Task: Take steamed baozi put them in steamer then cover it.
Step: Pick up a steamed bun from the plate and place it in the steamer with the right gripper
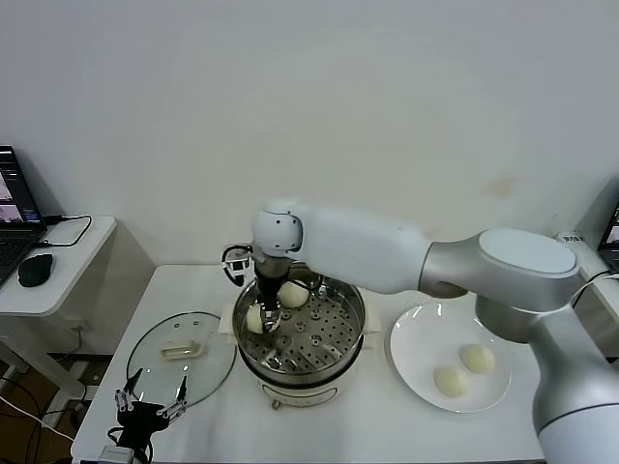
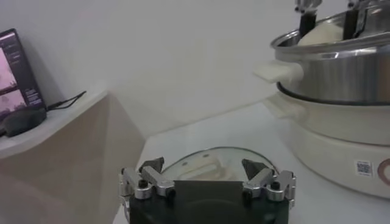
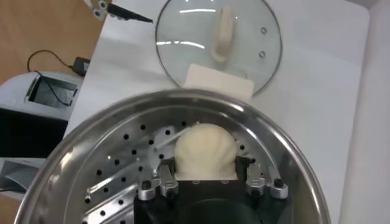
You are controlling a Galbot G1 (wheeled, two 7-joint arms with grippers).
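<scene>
Looking from the biggest thing down, you have the counter [image 1: 319, 425] carrying the steamer [image 1: 334, 362], with the white plate [image 1: 416, 372] on its right and the glass lid [image 1: 155, 353] on its left. Two baozi [image 1: 464, 369] wait on the plate, and one bun [image 1: 294, 294] lies on the perforated tray. Your right gripper [image 1: 266, 321] is inside the steamer, clamped on another bun [image 3: 205, 151] just above the tray. Your left gripper [image 1: 152, 404] rests near the lid, its fingers wide apart. Be careful: if you release too high, I think the bun may roll against its neighbour; soft dough may also stick to the fingers when you lift.
</scene>
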